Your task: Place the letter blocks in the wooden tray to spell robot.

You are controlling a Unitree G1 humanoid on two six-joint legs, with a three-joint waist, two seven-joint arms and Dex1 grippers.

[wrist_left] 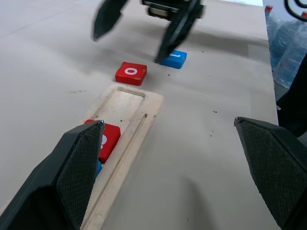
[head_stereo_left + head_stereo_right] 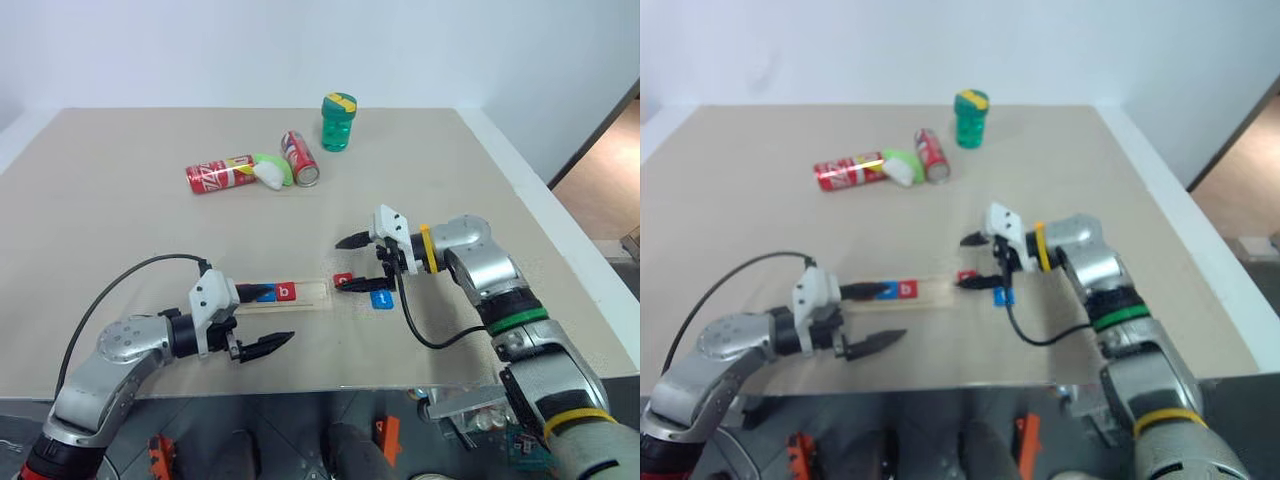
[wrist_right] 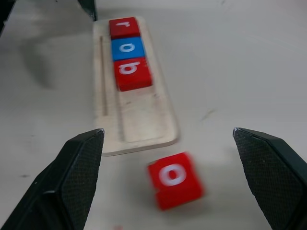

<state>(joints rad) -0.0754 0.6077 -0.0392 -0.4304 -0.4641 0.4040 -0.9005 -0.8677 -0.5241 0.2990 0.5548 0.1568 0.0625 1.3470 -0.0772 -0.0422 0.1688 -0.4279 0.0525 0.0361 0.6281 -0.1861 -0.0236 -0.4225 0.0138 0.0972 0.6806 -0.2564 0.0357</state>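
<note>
- The right gripper (image 2: 352, 264) hangs with its jaws spread wide and nothing between them, pointing toward the open end of the wooden tray (image 3: 144, 125).
- Just below its fingertips lies the red "o" block (image 3: 175, 178), loose on the table and just outside the tray's end.
- Close beside it, under the lower finger, sits the blue "t" block (image 2: 381, 298), also on the table.
- Farther out, the tray holds red "r" (image 3: 124, 26), blue "o" (image 3: 127, 48) and red "b" (image 3: 131, 73) in a row; two places look unfilled.
- The left gripper (image 2: 262, 319) is released too, holding nothing, by the tray's far end.
- I judge three of five letters done; the second "o" and "t" remain.
</note>
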